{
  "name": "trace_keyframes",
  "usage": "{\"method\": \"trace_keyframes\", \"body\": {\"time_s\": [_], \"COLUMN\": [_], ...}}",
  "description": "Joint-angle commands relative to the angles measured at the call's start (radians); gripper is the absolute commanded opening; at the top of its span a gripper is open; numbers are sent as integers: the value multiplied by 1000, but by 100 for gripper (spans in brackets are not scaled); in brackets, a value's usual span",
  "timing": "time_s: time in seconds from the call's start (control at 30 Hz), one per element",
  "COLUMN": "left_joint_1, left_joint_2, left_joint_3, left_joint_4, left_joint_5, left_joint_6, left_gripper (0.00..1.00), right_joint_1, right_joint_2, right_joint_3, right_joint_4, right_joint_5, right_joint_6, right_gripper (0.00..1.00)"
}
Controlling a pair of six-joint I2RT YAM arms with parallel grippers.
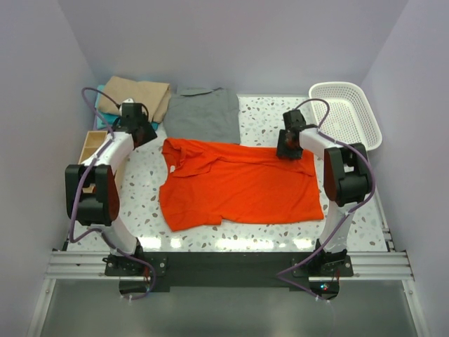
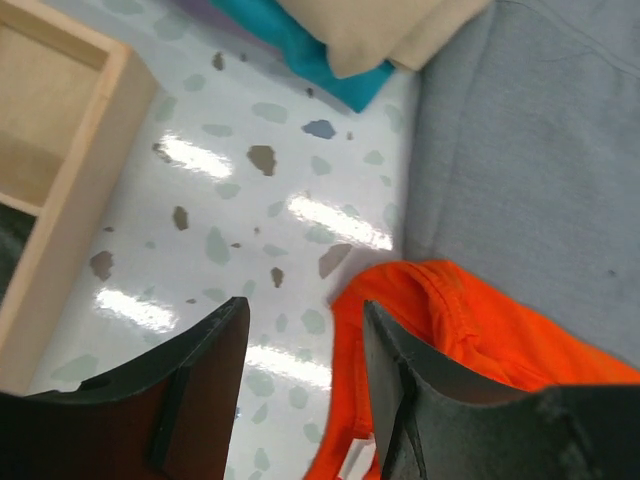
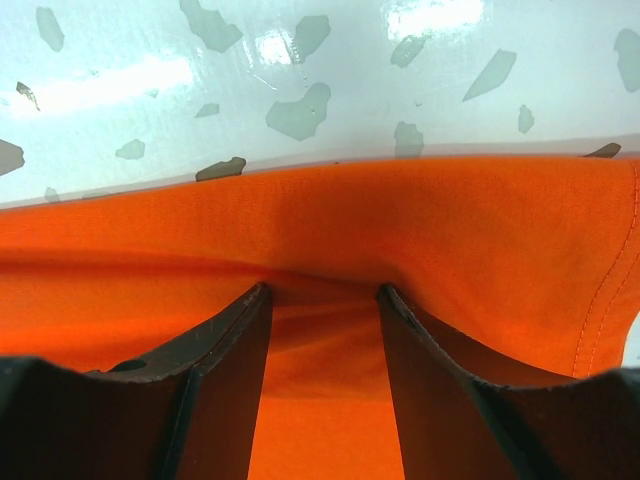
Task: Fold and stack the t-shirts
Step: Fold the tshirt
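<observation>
Currently your left gripper (image 2: 305, 310) hangs low at the far-left corner of the orange-red t-shirt (image 1: 238, 186). Its fingers (image 2: 200, 400) stand moderately apart, with mostly bare terrazzo table (image 1: 266, 116) showing in the gap. The right-hand finger overlaps the shirt's rumpled edge, and nothing is gripped.

Your right gripper (image 3: 323, 292) is down on the shirt's far-right edge. Both fingers are spread about as wide and pressed into the cloth. A shallow ridge of orange fabric runs across between them but is not pinched.

The orange-red shirt lies spread out at mid-table, collar to your left. Its far-left sleeve area is somewhat bunched.

The grey t-shirt (image 1: 203, 116) lies flat just beyond it, and their edges meet at the orange shirt's far-left corner.

The folded tan t-shirt (image 1: 137, 95) sits on the teal one (image 2: 300, 45) in the far-left corner.

The wooden tray (image 2: 90, 200) is at the left edge and the white basket (image 1: 347, 116) at far right.
</observation>
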Motion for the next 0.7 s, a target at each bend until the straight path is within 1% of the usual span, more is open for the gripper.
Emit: {"method": "trace_keyframes", "body": {"time_s": [0.0, 0.03, 0.1, 0.13, 0.23, 0.3, 0.33, 0.37, 0.43, 0.5, 0.67], "left_joint_1": [-1, -2, -16, -45, -112, -131, -139, -140, -143, -148, -149], "left_joint_2": [-42, -37, -14, -2, 53, 72, 79, 101, 142, 161, 136], "left_joint_3": [-43, -56, -57, -38, 17, 22, 8, 2, 3, 17, 3], "left_joint_4": [155, 189, 249, 258, 256, 313, 386, 463, 508, 485, 337], "left_joint_5": [232, 353, 432, 480, 520, 572, 648, 679, 736, 721, 568], "left_joint_6": [-1, -6, -32, -32, -29, -57, -77, -102, -156, -156, -90], "left_gripper": [54, 54, 54, 53, 53, 54, 54, 54, 54, 53, 53], "right_joint_1": [-19, -17, -19, -19, -19, -19, -17, -17, -17, -19, -17], "right_joint_2": [53, 56, 56, 57, 57, 59, 62, 62, 62, 59, 57], "right_joint_3": [-16, -15, -13, -13, -13, -10, -8, -7, -8, -10, -15], "right_joint_4": [-68, -69, -69, -69, -68, -69, -72, -71, -71, -69, -69], "right_joint_5": [39, 36, 33, 33, 31, 25, 25, 23, 22, 23, 25], "right_joint_6": [-16, -16, -17, -19, -20, -22, -23, -22, -23, -23, -22], "right_gripper": [52, 52, 52, 52, 52, 52, 52, 52, 52, 52, 52]}}
